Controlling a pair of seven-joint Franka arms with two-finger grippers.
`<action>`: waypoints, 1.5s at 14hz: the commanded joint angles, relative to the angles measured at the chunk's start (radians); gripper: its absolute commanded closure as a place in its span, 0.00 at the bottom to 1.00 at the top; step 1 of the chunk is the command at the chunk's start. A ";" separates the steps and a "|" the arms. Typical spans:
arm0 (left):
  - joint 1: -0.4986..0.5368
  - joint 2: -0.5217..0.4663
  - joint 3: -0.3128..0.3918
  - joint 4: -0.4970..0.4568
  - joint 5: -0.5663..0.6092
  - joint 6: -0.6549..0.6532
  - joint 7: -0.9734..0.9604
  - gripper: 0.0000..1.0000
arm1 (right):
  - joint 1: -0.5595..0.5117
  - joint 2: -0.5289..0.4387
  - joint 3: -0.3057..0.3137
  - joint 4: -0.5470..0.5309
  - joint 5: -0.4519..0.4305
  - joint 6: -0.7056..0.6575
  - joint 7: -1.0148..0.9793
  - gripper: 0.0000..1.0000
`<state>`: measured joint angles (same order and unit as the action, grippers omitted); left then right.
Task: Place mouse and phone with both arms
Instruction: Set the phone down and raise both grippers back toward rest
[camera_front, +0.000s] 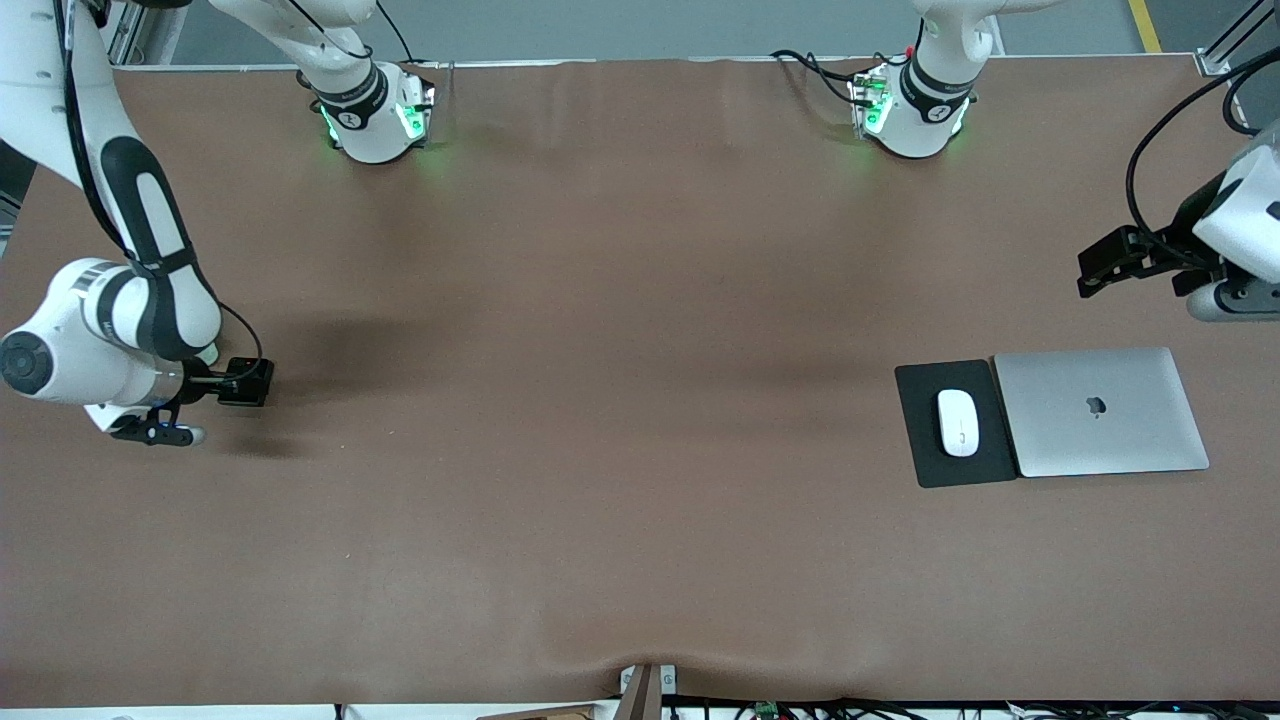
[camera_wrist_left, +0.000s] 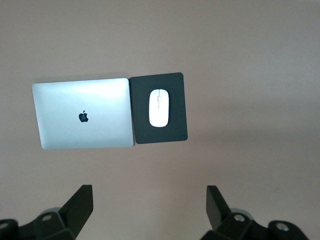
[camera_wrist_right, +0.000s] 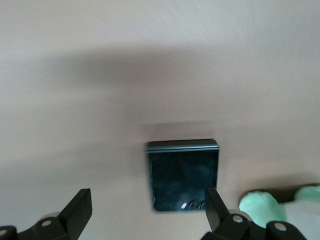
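My left fingers (camera_wrist_left: 150, 210) are hanging wide apart and empty high above the laptop (camera_front: 1100, 411), where the mouse (camera_front: 957, 422) is lying on its pad (camera_front: 915, 430). My right fingers (camera_wrist_right: 147, 212) are spreading empty over the phone (camera_wrist_right: 183, 174) on the surface (camera_front: 600, 400).

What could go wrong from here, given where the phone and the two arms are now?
1. The phone lies flat under the open right tool, offset toward one finger; a descent might clip its edge rather than straddle it.
2. The mouse is glossy and rounded; it could slip on the pad.
3. The open left tool hangs high above the laptop and could brush it on the way down.
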<state>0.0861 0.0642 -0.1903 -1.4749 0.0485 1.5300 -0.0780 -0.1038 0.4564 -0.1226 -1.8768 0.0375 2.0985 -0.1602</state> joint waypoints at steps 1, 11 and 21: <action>0.009 -0.072 -0.005 -0.068 -0.016 -0.001 -0.002 0.00 | 0.029 -0.121 0.006 0.021 -0.034 -0.106 0.013 0.00; 0.009 -0.095 -0.002 -0.050 -0.029 -0.037 0.001 0.00 | 0.182 -0.358 0.032 0.261 -0.034 -0.546 0.203 0.00; 0.015 -0.093 0.009 -0.030 -0.029 -0.077 0.001 0.00 | 0.035 -0.522 0.192 0.255 -0.036 -0.620 0.203 0.00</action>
<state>0.0908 -0.0158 -0.1829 -1.5115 0.0414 1.4900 -0.0780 -0.0560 -0.0288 0.0479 -1.6019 0.0188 1.4905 0.0448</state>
